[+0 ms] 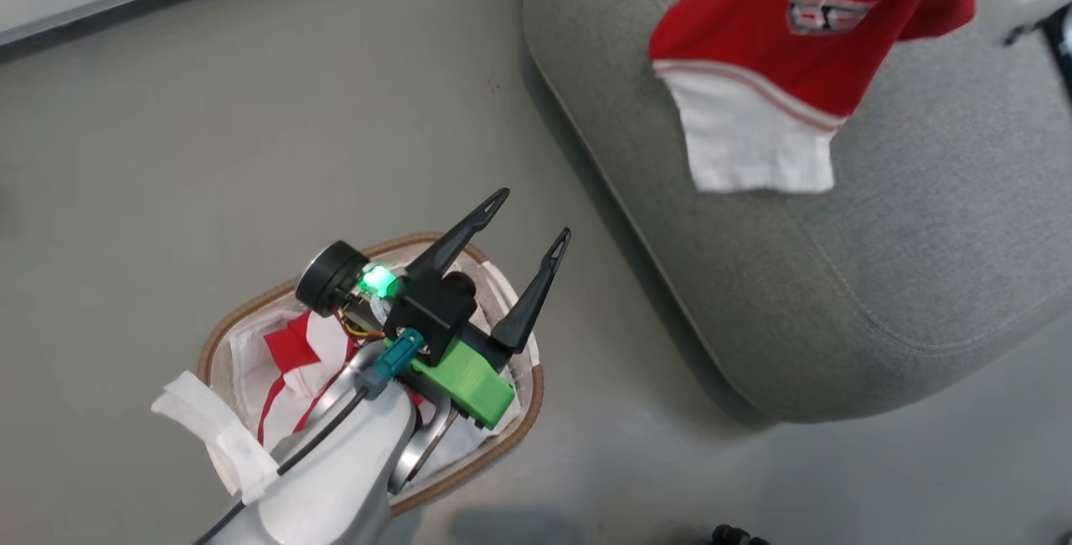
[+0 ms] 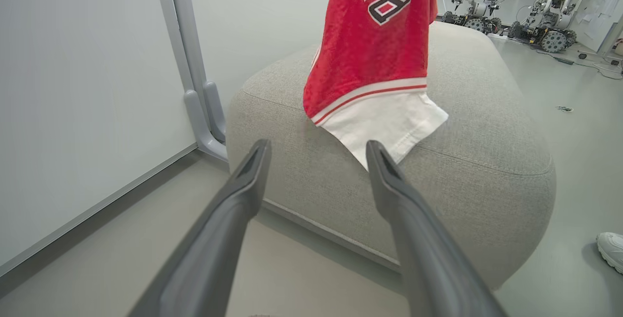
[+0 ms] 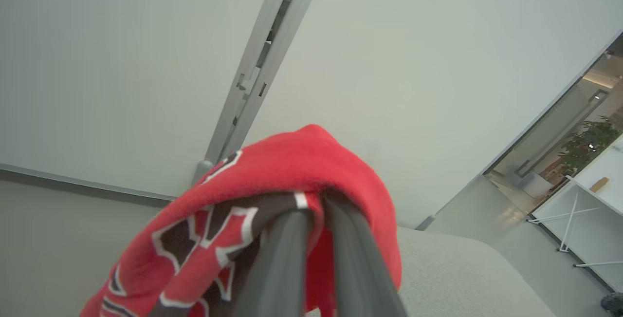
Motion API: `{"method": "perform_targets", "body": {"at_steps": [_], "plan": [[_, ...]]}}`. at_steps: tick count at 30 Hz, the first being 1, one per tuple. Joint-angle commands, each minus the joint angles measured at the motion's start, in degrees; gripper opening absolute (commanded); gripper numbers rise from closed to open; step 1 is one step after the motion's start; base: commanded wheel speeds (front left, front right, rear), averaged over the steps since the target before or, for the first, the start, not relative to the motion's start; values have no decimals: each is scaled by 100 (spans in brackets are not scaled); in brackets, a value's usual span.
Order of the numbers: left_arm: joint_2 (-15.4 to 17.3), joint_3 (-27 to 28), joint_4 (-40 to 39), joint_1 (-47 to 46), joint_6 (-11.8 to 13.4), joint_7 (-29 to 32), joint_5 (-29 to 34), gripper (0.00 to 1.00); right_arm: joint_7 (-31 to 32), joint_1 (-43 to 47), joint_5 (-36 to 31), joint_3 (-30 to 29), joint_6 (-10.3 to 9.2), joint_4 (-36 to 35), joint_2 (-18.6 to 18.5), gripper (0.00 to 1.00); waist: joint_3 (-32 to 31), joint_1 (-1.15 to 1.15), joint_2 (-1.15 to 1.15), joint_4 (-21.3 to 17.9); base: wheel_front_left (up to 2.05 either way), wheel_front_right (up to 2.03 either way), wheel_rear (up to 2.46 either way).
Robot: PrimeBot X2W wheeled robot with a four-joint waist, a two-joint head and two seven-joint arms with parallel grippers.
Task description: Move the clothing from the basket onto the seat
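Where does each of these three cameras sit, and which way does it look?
Head view: on the head, looking down at basket and grey seat; left tool and forearm show.
Left wrist view: on the left wrist, facing the seat; open left tool shows.
Right wrist view: on the right wrist, facing a wall; right tool shut on the red garment.
Shared: head and left wrist views both show that garment and the seat.
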Motion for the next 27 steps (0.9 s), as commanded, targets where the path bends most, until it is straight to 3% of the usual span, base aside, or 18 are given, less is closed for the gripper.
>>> {"method": "perform_targets", "body": {"at_steps": [1, 7, 14, 18, 27], "plan": [[36, -11, -47, -167, 11, 9, 91, 100, 86, -346, 52, -135, -8, 33, -167, 0, 532, 0, 0, 494, 0, 0, 0], [35, -65, -218, -494, 38, 10, 236, 100, 487, -1439, -174, -700, -8, 159, -1097, 0, 1153, 0, 0, 1025, 0, 0, 0], [20, -192, -394, -803, -6, 15, 381, 100, 841, -1936, -498, -1293, -8, 316, -1742, 0, 1804, 0, 0, 1514, 0, 0, 0], [-17, -232, -429, -931, -19, 11, 426, 100, 817, -1712, -585, -1698, -8, 679, -1635, 0, 2086, 0, 0, 1696, 0, 0, 0], [-15, -238, -387, -996, 17, -4, 412, 100, 348, -830, -1088, -2063, -8, 1790, -717, 0, 2295, 0, 0, 1795, 0, 0, 0]]}}
